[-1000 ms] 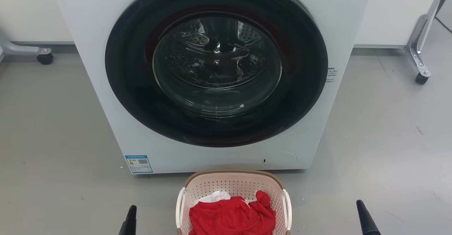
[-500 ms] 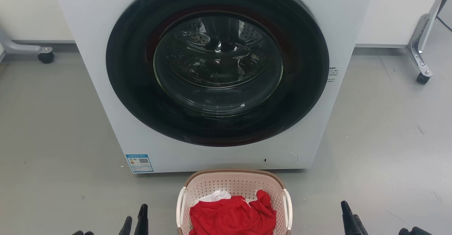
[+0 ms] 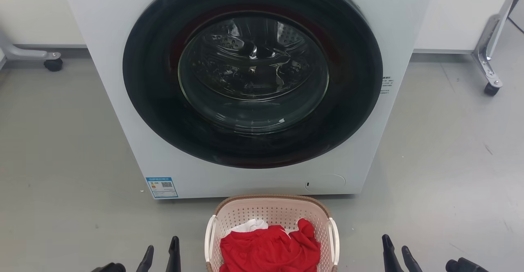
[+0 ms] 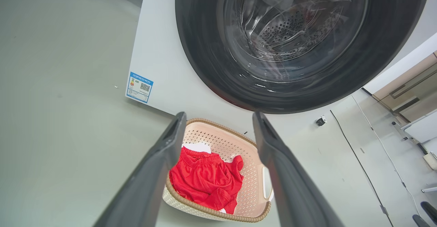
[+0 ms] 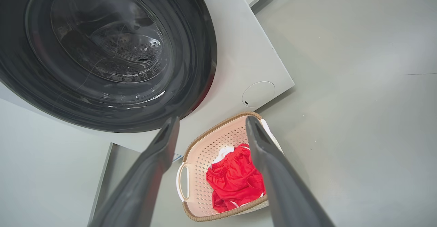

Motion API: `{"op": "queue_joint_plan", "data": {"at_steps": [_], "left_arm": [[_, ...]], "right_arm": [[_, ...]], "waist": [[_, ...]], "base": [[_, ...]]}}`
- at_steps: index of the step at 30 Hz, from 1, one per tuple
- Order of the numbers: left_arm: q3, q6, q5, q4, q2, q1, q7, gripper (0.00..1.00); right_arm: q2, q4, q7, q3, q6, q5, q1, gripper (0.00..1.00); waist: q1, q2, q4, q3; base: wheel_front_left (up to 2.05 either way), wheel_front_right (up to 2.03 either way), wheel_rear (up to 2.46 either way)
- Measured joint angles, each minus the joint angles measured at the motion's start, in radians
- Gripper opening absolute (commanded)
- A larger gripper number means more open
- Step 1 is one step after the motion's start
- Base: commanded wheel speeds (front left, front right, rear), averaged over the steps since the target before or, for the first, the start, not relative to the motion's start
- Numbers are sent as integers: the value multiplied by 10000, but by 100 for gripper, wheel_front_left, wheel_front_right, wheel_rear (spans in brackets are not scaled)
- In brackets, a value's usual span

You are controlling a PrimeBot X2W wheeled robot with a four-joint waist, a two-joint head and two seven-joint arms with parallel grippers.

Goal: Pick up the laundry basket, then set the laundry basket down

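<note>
Left gripper (image 3: pixel 161 256) & right gripper (image 3: pixel 397 256) fingers apart, empty, pale pink perforated plastic laundry basket (image 3: pixel 270 214) not grabbed yet — whole task left tbh.

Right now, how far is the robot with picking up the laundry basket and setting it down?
Done: nothing yet. The laundry basket stands on the floor before the washing machine, with a red garment inside. In hand: the left gripper and right gripper are open, one on each side of the basket, not touching it. Left: grasp, lift, set down.
</note>
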Motion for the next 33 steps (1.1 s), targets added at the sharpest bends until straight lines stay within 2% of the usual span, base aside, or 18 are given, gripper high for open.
{"op": "queue_joint_plan", "data": {"at_steps": [33], "left_arm": [[-978,802,5570,25,48,-105,-1246,100]], "right_arm": [[-38,128,-1252,1365,-796,-4642,-150,100]], "waist": [[0,0,0,101]], "base": [[0,0,0]]}}
